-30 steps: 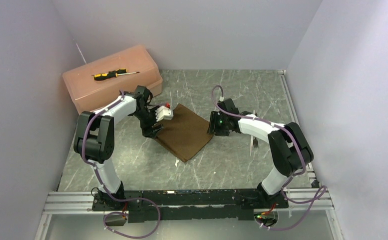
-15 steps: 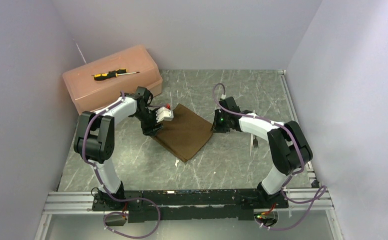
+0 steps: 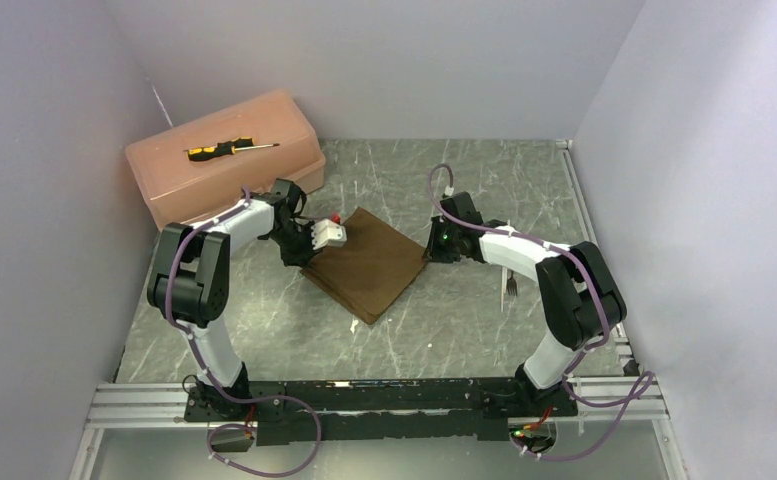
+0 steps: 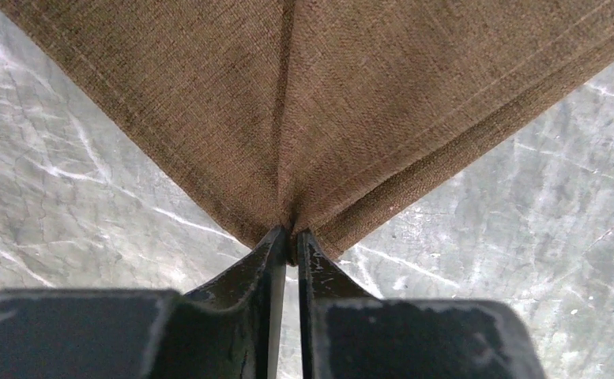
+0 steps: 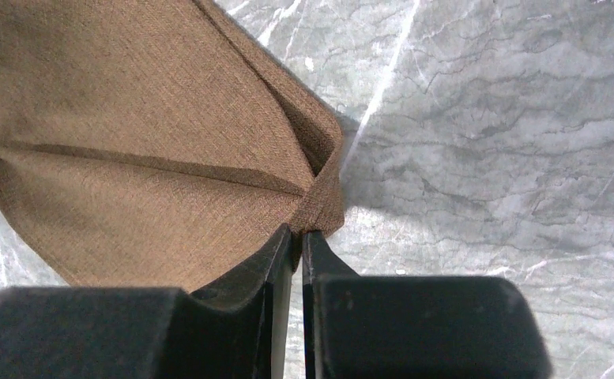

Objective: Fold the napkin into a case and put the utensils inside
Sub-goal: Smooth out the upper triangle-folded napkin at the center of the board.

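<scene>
The dark brown napkin (image 3: 366, 264) lies as a folded square on the marble table, corners pointing outward. My left gripper (image 3: 305, 262) pinches its left corner; in the left wrist view the cloth (image 4: 303, 103) bunches into a crease between the tips of my left gripper (image 4: 289, 237). My right gripper (image 3: 427, 256) is shut on the right corner, with the napkin (image 5: 129, 174) puckered at the tips of my right gripper (image 5: 297, 234). A thin silvery utensil (image 3: 512, 287) lies on the table by the right arm's forearm, partly hidden.
A pink box (image 3: 226, 155) stands at the back left with a yellow-and-black screwdriver (image 3: 226, 149) on its lid. Grey walls close in on three sides. A metal rail (image 3: 364, 400) runs along the near edge.
Both grippers have closed onto opposite corners of the napkin. The left gripper shifted slightly toward the cloth's left corner; the napkin itself stays in place.
</scene>
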You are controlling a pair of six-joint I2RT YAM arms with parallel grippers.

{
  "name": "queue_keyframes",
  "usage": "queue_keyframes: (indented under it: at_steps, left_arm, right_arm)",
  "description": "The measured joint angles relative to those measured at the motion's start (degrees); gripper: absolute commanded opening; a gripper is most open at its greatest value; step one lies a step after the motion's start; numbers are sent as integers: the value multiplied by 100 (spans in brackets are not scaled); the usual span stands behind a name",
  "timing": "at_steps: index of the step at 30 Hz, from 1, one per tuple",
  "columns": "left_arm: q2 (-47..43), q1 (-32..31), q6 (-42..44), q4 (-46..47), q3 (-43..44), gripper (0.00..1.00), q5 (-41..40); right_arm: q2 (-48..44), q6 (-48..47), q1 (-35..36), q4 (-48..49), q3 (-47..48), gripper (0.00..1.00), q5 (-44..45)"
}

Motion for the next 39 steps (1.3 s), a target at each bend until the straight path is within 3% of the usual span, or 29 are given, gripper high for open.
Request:
queue_keyframes:
  at_steps: [2,11,24,27,31,39]
  left_arm:
    - [-35,0,-24,87,-68,3,-35]
    - [-442,0,-317,280,-151,3,-35]
    - [-616,0,-608,-181,-197,3,142]
    - [-647,0,-605,-216,-249,3,144]
    - [-673,0,-597,-61,-472,3,68]
    - [-673,-2,-535,540,-938,6,-225]
  right_arm:
    - [0,7,-13,52,-20,12,-22]
    - [0,63,-48,238,-160,10,-116]
    - [0,81,-111,358,-345,10,-177]
    - [0,74,-114,402,-345,14,-245]
    - [35,7,-114,446,-345,33,-343]
    - [42,-245,-114,413,-404,34,-205]
